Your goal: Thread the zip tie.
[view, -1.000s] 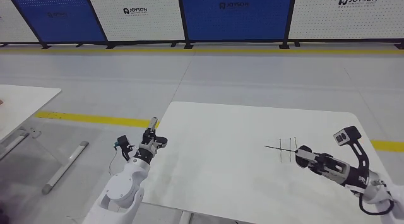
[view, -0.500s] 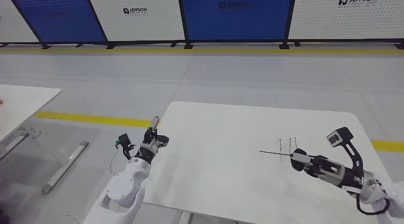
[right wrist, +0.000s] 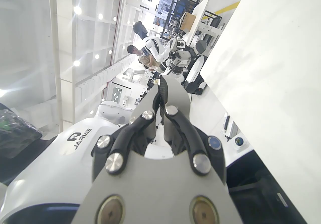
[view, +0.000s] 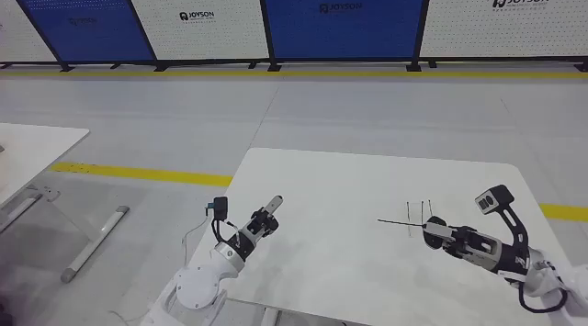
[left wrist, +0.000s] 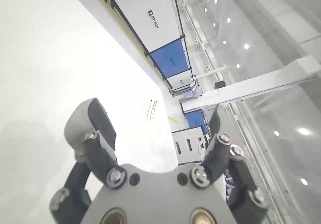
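A black zip tie sticks out leftward, level above the white table, and my right gripper is shut on its end. In the right wrist view the fingertips press together and the thin tie pokes out past them. Loose black zip ties lie on the table just behind the held one; they also appear as loose zip ties far ahead in the left wrist view. My left gripper hovers over the table's near-left part, open and holding nothing, its pads wide apart.
The table's left edge and front edge lie close to the left arm. Another white table stands off to the far left. Blue and white pegboard panels line the back across the grey floor.
My left arm has swung from the table's left edge to the right, in over the tabletop. The right gripper with its zip tie shifted slightly left, then held still.
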Controlling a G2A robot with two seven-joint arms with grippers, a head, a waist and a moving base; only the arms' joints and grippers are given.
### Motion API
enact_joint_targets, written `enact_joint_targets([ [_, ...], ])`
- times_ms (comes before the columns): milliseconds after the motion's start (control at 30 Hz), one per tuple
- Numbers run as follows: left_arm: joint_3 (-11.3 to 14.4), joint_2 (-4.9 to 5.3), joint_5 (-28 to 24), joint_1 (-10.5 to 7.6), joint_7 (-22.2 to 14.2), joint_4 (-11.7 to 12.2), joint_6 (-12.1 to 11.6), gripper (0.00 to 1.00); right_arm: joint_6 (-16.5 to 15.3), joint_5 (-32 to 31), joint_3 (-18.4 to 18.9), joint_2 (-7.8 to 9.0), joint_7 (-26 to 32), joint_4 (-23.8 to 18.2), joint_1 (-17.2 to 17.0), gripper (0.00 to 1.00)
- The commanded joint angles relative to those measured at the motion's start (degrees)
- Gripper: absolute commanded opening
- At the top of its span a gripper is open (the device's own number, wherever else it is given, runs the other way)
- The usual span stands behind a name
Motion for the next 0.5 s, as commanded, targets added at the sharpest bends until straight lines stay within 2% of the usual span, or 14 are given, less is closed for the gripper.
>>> enact_joint_targets([
  [0, 0.0, 0.0, 0.0, 0.0, 0.0, 0.0, 0.0, 1.0, 0.0, 0.0, -0.1, -0.11, -2.0, -0.2, -0.3, 0.0],
  [133, 0.0, 0.0, 0.0, 0.0, 0.0, 0.0, 0.0, 1.0, -1.0, -0.6, -2.5, -0.68, -6.7, 0.1, 0.0, 0.0],
  [300, 0.0, 0.0, 0.0, 0.0, 0.0, 0.0, 0.0, 1.0, -0.2, -4.4, -8.7, -1.78, -11.1, 1.3, 3.2, 0.0],
  [467, 0.0, 0.0, 0.0, 0.0, 0.0, 0.0, 0.0, 1.0, -0.1, -4.4, -9.0, -1.84, -11.2, 1.4, 3.4, 0.0],
])
